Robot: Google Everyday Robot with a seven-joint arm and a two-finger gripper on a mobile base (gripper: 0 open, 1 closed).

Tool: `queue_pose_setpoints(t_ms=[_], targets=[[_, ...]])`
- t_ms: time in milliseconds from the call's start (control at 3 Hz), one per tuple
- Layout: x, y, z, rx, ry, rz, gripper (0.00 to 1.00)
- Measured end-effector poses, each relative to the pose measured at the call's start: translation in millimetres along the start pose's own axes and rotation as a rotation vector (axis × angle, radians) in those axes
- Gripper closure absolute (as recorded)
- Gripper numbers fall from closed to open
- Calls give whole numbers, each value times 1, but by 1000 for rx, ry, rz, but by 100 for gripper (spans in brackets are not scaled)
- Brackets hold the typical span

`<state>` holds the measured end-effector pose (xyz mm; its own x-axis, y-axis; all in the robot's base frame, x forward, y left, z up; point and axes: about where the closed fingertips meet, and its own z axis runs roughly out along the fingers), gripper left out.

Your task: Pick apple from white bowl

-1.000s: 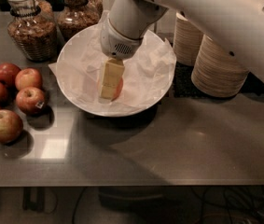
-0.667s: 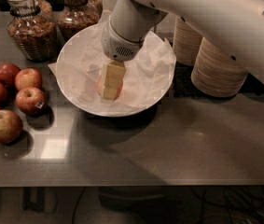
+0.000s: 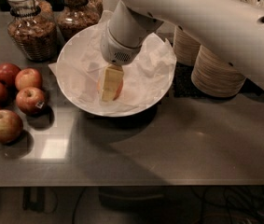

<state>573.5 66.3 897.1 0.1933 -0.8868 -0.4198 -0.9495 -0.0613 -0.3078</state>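
Note:
The white bowl (image 3: 71, 85) stands on the dark table left of centre, lined with crumpled white paper. The apple (image 3: 119, 89) lies in the middle of the bowl; only a reddish-orange edge of it shows. My gripper (image 3: 110, 84) reaches down into the bowl from the upper right and sits right at the apple, covering most of it. The white arm runs off to the upper right.
Several darker red apples (image 3: 30, 100) lie in a group at the left. Two glass jars of granola (image 3: 30, 28) stand behind the bowl. Stacks of beige disposable bowls (image 3: 215, 73) stand to the bowl's right. The table's front edge (image 3: 131, 185) runs along the bottom.

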Motion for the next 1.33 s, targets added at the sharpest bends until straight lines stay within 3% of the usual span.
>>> queue_pose_setpoints(t_ms=[667, 1333], targets=[[28, -9, 12, 25, 44, -19, 0], [29, -8, 23, 4, 41, -27, 0]])
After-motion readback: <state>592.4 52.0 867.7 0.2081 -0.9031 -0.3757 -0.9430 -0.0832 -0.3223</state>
